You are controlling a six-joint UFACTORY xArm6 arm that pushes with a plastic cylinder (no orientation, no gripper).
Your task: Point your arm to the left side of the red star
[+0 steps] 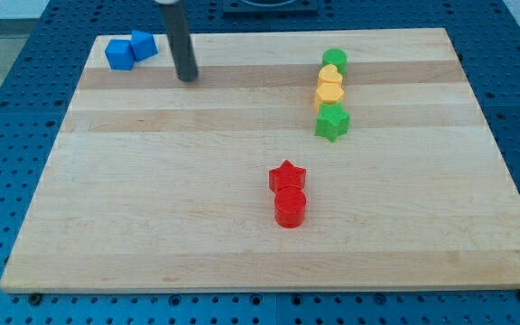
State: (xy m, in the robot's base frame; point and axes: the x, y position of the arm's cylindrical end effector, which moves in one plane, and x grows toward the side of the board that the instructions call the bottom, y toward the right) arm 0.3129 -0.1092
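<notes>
The wooden board [152,226] holds no containers — only loose blocks. The red star [287,175] sits near the board's middle, touching a red cylinder [290,208] just below it. My tip [187,78] — a bare rod grasping nothing — stands upright near the view's top left, beside two blue blocks [131,50], well apart from the star.

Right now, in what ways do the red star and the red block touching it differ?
The red star has pointed arms; the red round block has a smooth, cylinder-like outline. The red star lies nearer the view's top, the red round block directly below it. The red star is closer to my tip, which is far off toward the view's upper left. Both are red and touch each other.
</notes>
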